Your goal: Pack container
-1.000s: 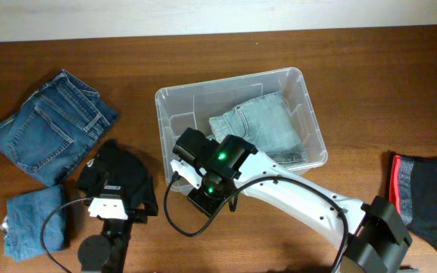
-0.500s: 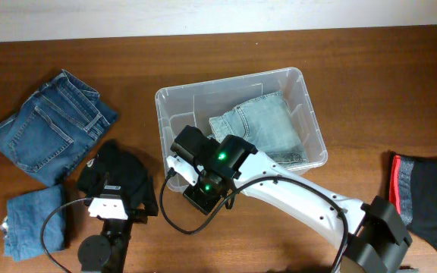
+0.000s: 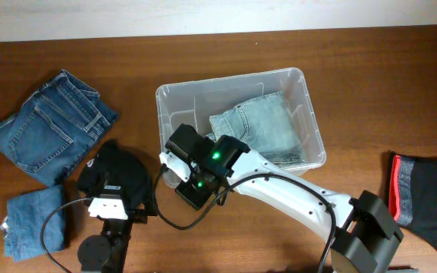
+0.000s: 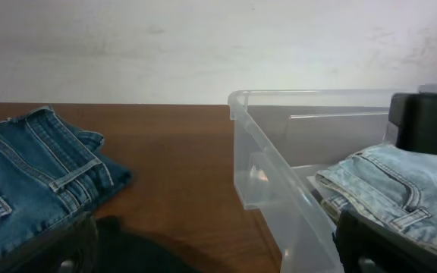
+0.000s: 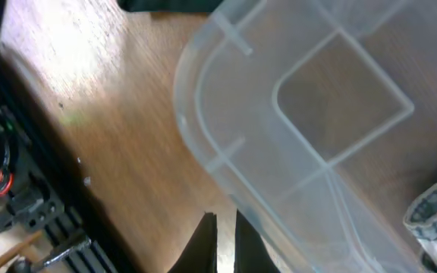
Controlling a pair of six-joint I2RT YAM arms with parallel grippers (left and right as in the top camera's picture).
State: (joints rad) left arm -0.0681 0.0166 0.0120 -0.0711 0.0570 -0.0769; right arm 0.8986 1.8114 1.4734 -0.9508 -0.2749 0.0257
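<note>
The container (image 3: 309,97), a clear plastic bin, stands mid-table with folded light-blue jeans (image 3: 260,129) inside. My right gripper (image 3: 174,158) hovers at its near left corner. In the right wrist view that gripper (image 5: 222,241) is shut with nothing in it, tips just outside the rounded rim (image 5: 203,152). My left gripper (image 3: 116,193) is over a black garment (image 3: 124,171) left of the bin. In the left wrist view it (image 4: 218,254) stands wide open, with the black garment (image 4: 143,250) low between its fingers (image 4: 370,243) and the container's wall (image 4: 279,189) to the right.
Dark blue jeans (image 3: 48,125) lie at the far left, and a smaller folded blue piece (image 3: 33,220) lies near the front left. A black, grey and red garment (image 3: 431,197) lies at the right edge. The right arm (image 3: 294,189) crosses the table in front of the bin.
My right gripper has slid a little to the left along the bin's near left corner. The left arm and the clothes have not moved.
</note>
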